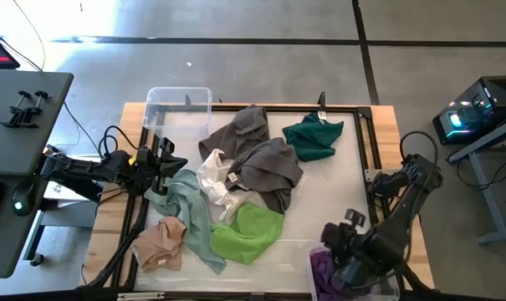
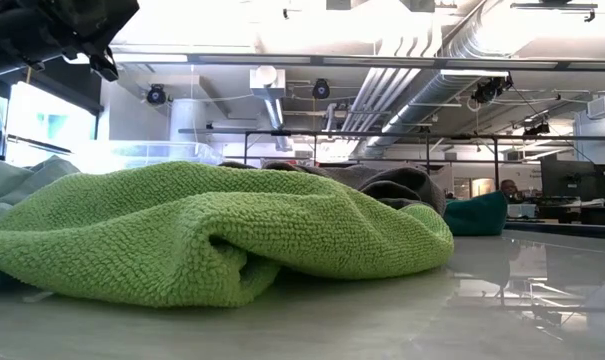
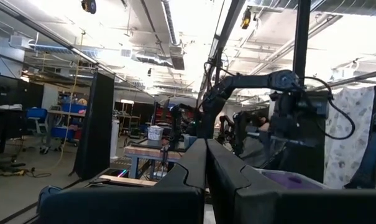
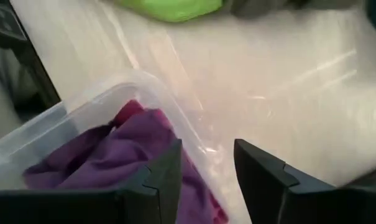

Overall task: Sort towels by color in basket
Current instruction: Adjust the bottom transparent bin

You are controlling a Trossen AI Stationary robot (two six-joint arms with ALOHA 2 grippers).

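overhead, table-level, two wrist views — overlapping

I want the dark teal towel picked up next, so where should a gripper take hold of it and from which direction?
Probably from straight above, pinching the raised folds near the middle of the dark teal towel. It lies crumpled in a loose heap, apart from the grey towels, so nothing else should get caught. The right gripper is on its side of the table, hovering open by the clear bin with purple cloth.

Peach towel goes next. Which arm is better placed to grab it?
Left, probably. The peach towel lies on the left gripper's side of the table, while the open right gripper hangs over the clear bin holding purple and magenta towels, across the pile.
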